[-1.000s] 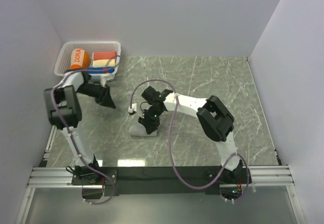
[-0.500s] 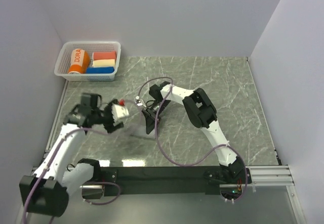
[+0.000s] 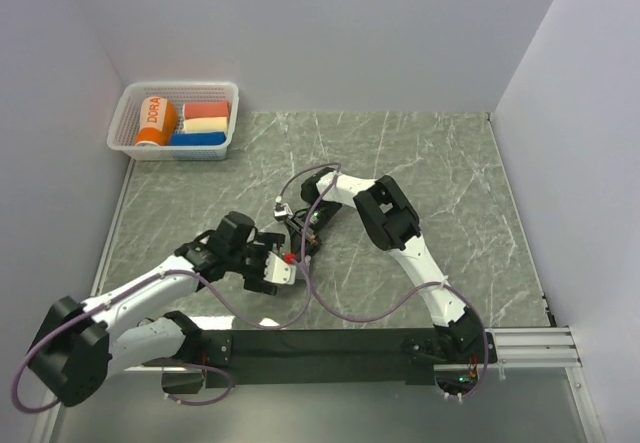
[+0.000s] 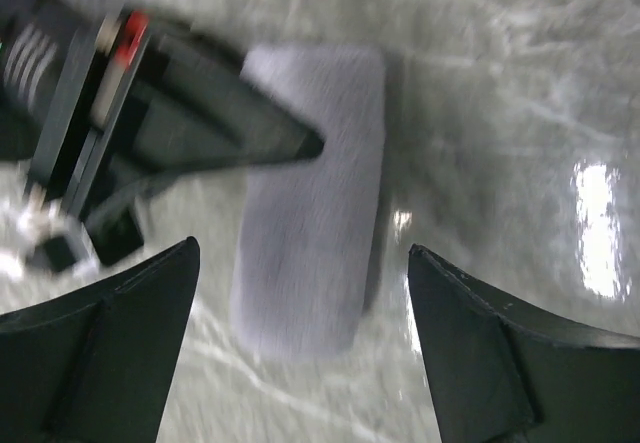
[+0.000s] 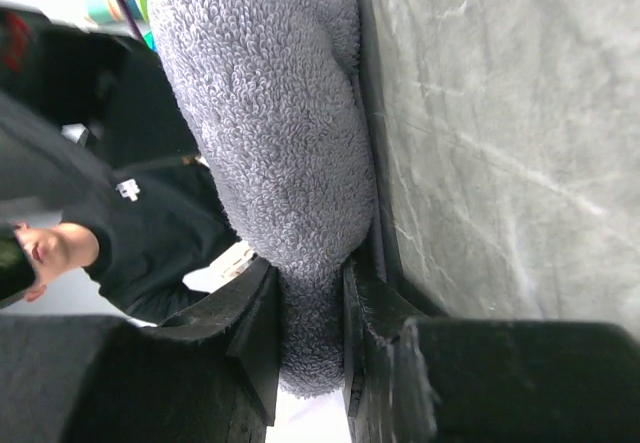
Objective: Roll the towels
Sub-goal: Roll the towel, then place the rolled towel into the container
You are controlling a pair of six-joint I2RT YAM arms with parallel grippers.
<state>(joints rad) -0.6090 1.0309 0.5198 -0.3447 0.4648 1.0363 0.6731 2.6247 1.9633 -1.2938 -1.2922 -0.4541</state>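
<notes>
**Grey roll pinched at one end, left gripper spread above it**

The plain grey terry towel point(image 4: 312, 213) lies near the middle of the marbled grey-green table point(image 3: 450, 163), already wound into a short, fat cylinder. The right gripper point(image 5: 312, 328) is clenched on one end of it, with the pile squeezed thin between its black fingers. The left gripper point(image 4: 300, 363) hangs just above the roll with its fingers spread wide on either side and nothing between them.

The step seems to be securing the finished roll. To do that well, the left fingers should come down across the middle of the cylinder and close on all its layers before the right hand lets go, or the loose outer flap may spring open. The left wrist view is blurred, so I cannot tell where the flap lies.

The two grippers are crowded together, and a looping purple cable point(image 3: 330, 303) trails close by. Well apart, in the far left corner, a white mesh plastic basket point(image 3: 128, 103) holds the long orange towel point(image 3: 153, 118), already rolled, beside a red roll, a cream roll point(image 3: 207, 116) and a blue roll point(image 3: 197, 138).
</notes>
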